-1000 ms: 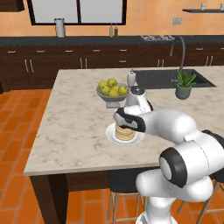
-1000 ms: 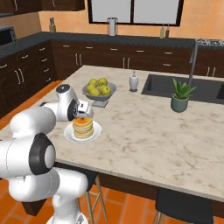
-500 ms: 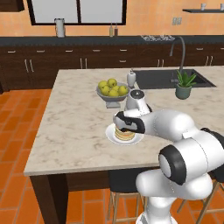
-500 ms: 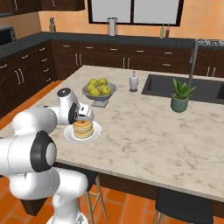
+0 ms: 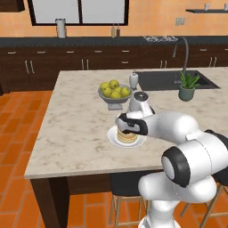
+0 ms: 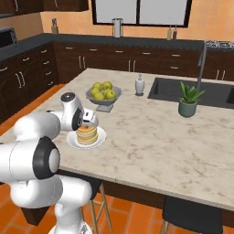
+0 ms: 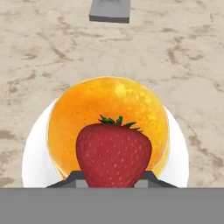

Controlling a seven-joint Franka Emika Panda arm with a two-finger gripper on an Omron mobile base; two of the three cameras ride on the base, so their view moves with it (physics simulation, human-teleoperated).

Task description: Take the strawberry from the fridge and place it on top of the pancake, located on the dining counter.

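In the left base view, the gripper (image 5: 126,126) is seen just above the pancake (image 5: 126,135) at frame centre, on the beige tabletop (image 5: 80,124). In the right base view, the stack sits at centre left, near an apple bowl (image 6: 103,97). In the hand view, the strawberry (image 7: 113,155) is clenched between the fingers (image 7: 72,179) at lower centre, over the syrup-topped pancake.

Grey bowl of yellow-green apples (image 5: 114,91) stands near a small white dispenser bottle (image 5: 133,80). Potted green plant (image 5: 187,87) sits beside the dark sink (image 5: 171,80) with its curved faucet (image 5: 181,50). Orange tile floor (image 5: 18,133) below.
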